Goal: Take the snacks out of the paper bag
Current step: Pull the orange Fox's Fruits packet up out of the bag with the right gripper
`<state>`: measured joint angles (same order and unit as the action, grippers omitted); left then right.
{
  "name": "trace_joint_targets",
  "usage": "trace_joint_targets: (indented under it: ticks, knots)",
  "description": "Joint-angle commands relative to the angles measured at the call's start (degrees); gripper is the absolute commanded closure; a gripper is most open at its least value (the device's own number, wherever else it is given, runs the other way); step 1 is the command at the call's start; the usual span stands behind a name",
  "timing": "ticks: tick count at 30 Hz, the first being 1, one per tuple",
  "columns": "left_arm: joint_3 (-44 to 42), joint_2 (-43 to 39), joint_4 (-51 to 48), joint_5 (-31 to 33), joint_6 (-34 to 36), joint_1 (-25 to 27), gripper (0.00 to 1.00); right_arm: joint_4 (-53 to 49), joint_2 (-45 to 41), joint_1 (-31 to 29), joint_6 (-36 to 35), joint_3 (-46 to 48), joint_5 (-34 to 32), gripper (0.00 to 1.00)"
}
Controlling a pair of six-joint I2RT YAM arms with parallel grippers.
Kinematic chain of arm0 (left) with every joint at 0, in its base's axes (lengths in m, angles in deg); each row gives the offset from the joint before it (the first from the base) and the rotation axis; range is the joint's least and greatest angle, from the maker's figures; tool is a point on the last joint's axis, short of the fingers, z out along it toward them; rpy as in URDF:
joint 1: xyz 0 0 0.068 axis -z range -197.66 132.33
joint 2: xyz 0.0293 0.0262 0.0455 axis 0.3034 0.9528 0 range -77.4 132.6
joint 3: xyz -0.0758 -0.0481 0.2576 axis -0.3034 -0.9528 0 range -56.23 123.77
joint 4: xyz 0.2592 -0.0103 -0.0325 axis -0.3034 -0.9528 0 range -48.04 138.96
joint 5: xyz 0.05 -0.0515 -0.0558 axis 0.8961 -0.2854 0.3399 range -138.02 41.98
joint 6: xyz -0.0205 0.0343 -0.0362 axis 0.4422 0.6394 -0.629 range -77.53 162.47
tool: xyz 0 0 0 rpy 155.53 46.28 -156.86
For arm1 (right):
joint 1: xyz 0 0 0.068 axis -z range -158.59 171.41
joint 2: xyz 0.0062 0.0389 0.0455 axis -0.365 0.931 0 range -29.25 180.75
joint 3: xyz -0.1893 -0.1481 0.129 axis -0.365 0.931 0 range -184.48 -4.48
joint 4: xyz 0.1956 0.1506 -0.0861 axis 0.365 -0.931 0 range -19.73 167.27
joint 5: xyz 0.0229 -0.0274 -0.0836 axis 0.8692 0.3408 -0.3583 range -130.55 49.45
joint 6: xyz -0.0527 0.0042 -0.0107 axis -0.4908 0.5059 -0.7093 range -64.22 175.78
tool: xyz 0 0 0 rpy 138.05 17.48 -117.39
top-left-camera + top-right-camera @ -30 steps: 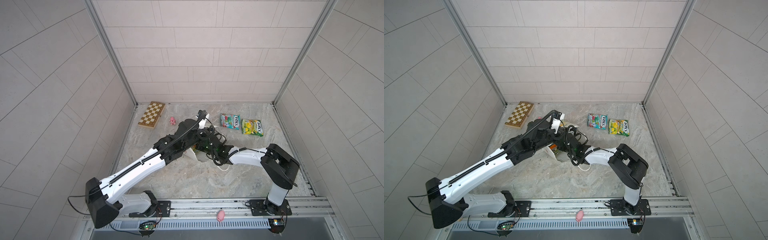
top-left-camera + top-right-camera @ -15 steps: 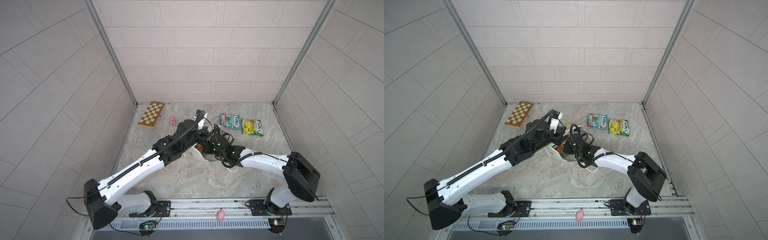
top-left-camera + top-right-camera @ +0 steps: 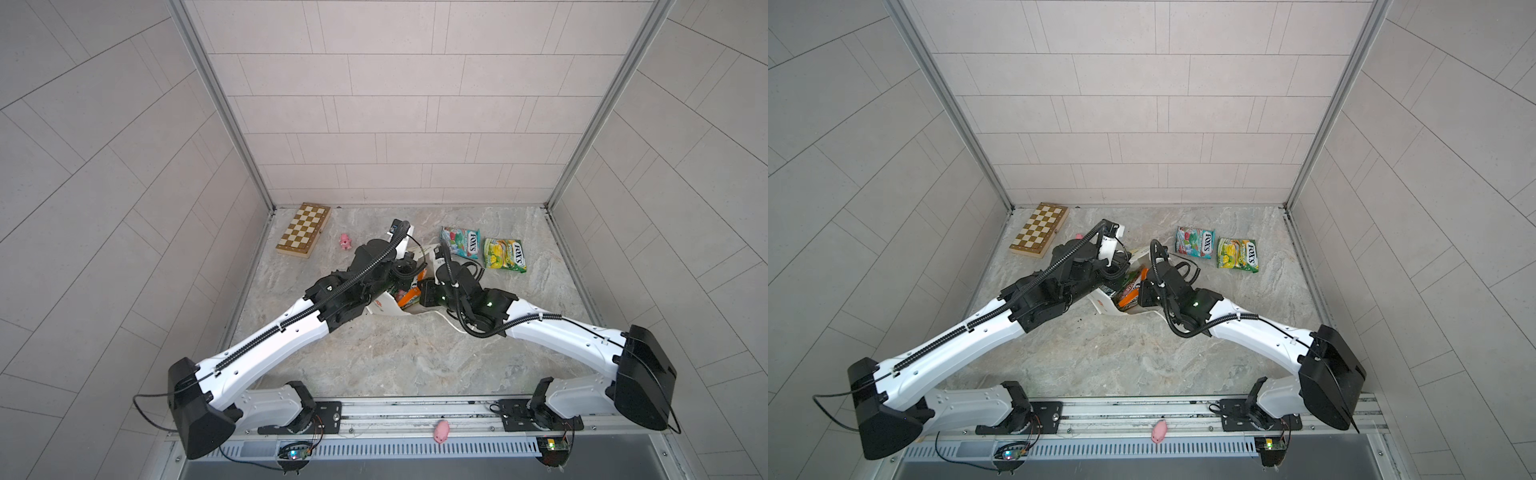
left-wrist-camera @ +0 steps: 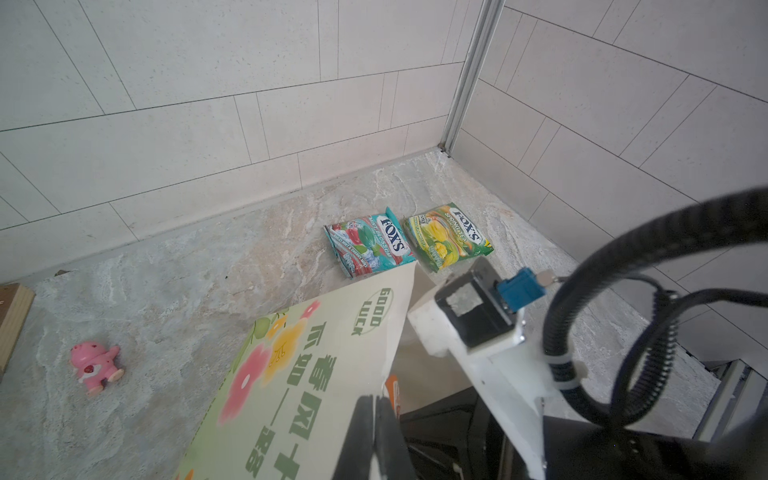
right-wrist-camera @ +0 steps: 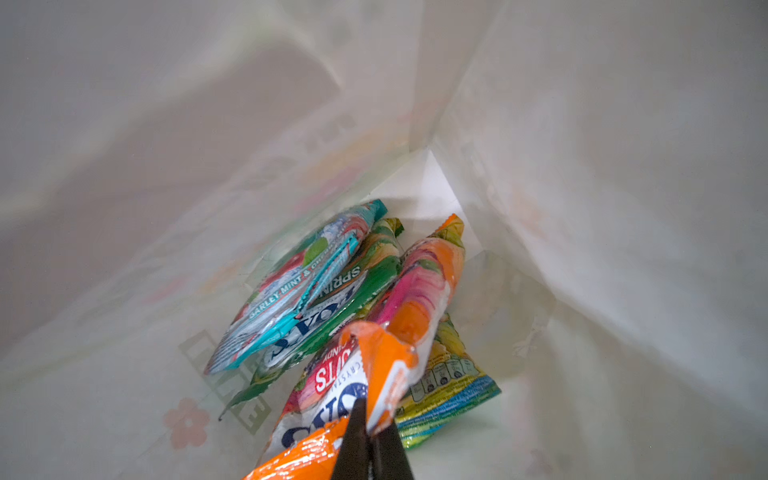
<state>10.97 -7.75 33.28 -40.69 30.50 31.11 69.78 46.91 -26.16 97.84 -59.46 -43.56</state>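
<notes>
In both top views the white paper carrier bag [image 3: 384, 309] with green and orange printed side panels stood tilted on the grey marbled table [image 3: 395, 365] between the two wrists. An orange glossy candy packet [image 3: 1130, 291] showed in its mouth. A teal glossy candy packet [image 3: 460, 241] and a yellow-green glossy candy packet [image 3: 505, 254] lay flat, just beside each other, near the back wall. Both were well apart from the wooden chessboard box [image 3: 304, 228]. Against a second before, the right arm [image 3: 552, 332] had unfolded, its elbow swung out and low toward the rail. The left arm [image 3: 291, 328] and both freed packets had kept their places.

From the left wrist, the left pincer [image 4: 375, 401] stood closed on the bag's rim, seemingly holding the mouth open.

From the right wrist, deep inside the bag, the right pincer [image 5: 365, 411] was clamped on the upper edge of the orange packet. Three more glossy packets [image 5: 316, 291] lay heaped beneath it. Such a packet looked light, limp and slick, so its crimped end seam seemed the safest hold. The thin bag would likely crumple or drag along if the packet snagged
</notes>
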Motion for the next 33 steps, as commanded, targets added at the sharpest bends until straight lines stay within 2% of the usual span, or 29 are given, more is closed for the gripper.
trace_joint_targets:
  ticks: [1,15,27,33]
  knots:
    - [-0.5,-1.4,0.4,1.3,0.4,0.3,1.0,-3.4,-4.6,0.4,-3.5,-3.2,-1.6,1.0]
    - [-0.6,-1.6,0.4,1.5,0.3,0.3,1.0,-11.7,-12.7,3.1,-9.2,-11.8,-1.0,1.0]
    - [-0.6,-1.7,0.4,1.4,0.2,0.3,1.0,-15.8,-15.6,11.8,-11.8,-20.7,6.4,1.0]
    - [-0.7,-1.8,0.4,1.5,0.3,0.3,1.0,-16.0,-17.7,19.8,-10.7,-20.6,12.4,1.0]
